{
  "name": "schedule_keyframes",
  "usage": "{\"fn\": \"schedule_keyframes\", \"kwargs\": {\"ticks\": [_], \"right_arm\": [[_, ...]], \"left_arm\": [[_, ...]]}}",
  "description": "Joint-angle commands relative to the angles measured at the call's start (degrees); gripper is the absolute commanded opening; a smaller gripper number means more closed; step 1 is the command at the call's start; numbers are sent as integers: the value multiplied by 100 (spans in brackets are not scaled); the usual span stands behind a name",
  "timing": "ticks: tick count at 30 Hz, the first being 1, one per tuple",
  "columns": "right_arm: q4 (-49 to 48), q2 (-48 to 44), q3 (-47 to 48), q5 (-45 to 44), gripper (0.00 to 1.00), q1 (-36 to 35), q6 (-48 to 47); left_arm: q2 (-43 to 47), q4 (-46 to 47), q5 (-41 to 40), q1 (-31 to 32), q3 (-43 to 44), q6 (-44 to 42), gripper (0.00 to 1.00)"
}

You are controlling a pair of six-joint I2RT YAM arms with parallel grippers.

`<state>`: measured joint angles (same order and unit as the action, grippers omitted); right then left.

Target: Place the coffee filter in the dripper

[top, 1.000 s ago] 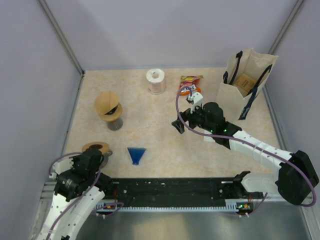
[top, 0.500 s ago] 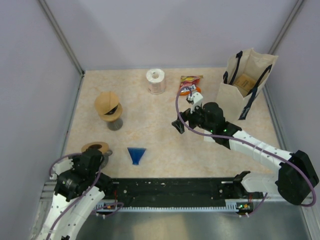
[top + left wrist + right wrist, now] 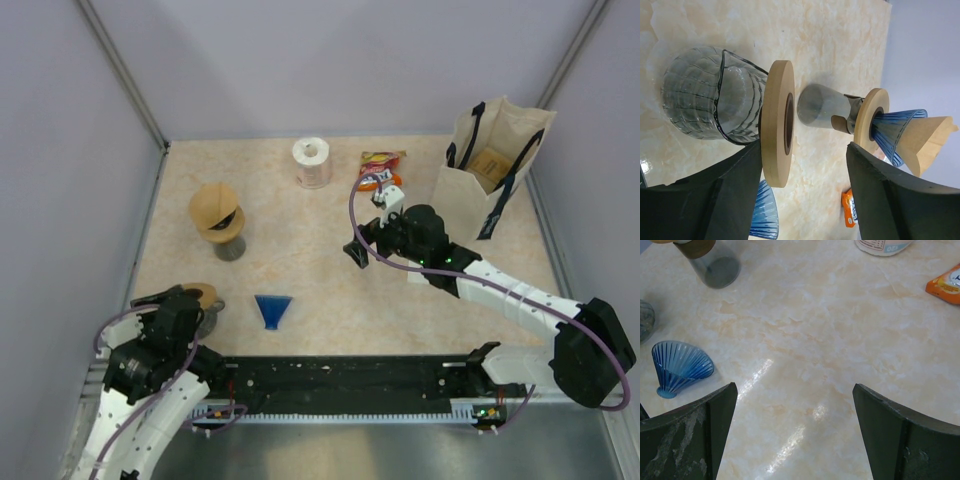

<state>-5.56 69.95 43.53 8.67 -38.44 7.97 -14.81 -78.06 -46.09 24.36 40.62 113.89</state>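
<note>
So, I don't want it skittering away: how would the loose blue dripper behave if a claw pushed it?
The blue dripper lies on its side, a ribbed cone, so a push would probably roll it in a curve. It looks hard, glossy and thin-walled: likely stiff, light, and prone to slide on the smooth table.

Tan coffee filter (image 3: 213,205), apparently seated in blue ribbed dripper (image 3: 888,129), far left; second dripper (image 3: 272,308) lies sideways, near.

White left arm (image 3: 128,402) folded low at seven o'clock, black left gripper (image 3: 172,302) spread, empty; right arm (image 3: 500,290) stretched to centre, black right gripper (image 3: 357,250) spread, facing nine o'clock.
</note>
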Motion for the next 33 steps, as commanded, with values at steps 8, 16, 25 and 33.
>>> {"fn": "schedule_keyframes", "kwargs": {"ticks": [8, 16, 25, 33], "right_arm": [[-77, -8, 226, 12, 99, 47, -50], [-85, -34, 209, -32, 99, 47, -76], [-85, -26, 226, 3, 99, 47, -50], [11, 89, 270, 74, 99, 55, 21]], "left_arm": [[-417, -1299, 29, -28, 666, -77, 88], [-321, -1308, 117, -37, 807, -270, 93], [-276, -1299, 65, -45, 973, -524, 99], [-2269, -735, 74, -37, 1772, -2309, 99]]}}
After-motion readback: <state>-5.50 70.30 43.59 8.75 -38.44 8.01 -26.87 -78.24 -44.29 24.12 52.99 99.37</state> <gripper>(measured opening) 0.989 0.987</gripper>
